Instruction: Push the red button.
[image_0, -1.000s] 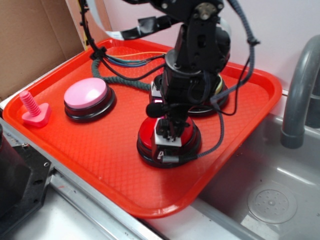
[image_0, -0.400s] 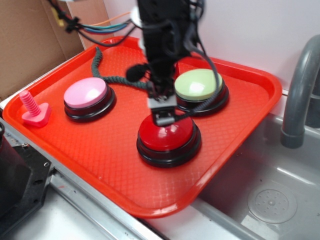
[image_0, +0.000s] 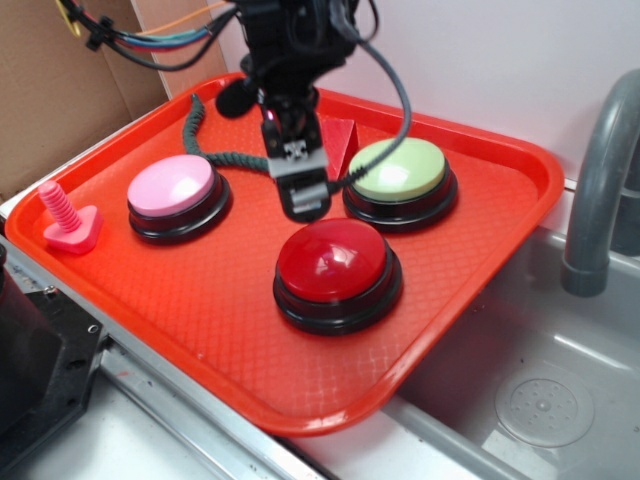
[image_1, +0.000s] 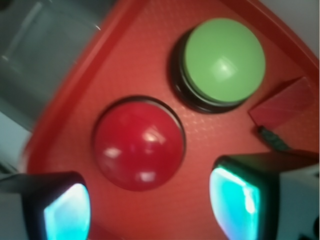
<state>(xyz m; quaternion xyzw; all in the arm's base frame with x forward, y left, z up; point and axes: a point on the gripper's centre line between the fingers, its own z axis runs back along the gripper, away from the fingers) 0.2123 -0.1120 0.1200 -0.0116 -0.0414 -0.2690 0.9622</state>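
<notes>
Black robot arm (image_0: 290, 40) with braided black cable (image_0: 215, 155), coloured wires (image_0: 150, 40), and a white-marked black gripper (image_0: 300, 185) with glowing teal pads (image_1: 235, 200).

Red button (image_0: 333, 262) uncovered from above, gripper (image_0: 303, 200) hanging clear just behind it, green button (image_0: 398, 170) close at its back right, pink button (image_0: 172, 184) well off left, bare tray (image_0: 200, 310) floor in front, faucet (image_0: 600, 170) beyond the tray's right rim.
</notes>
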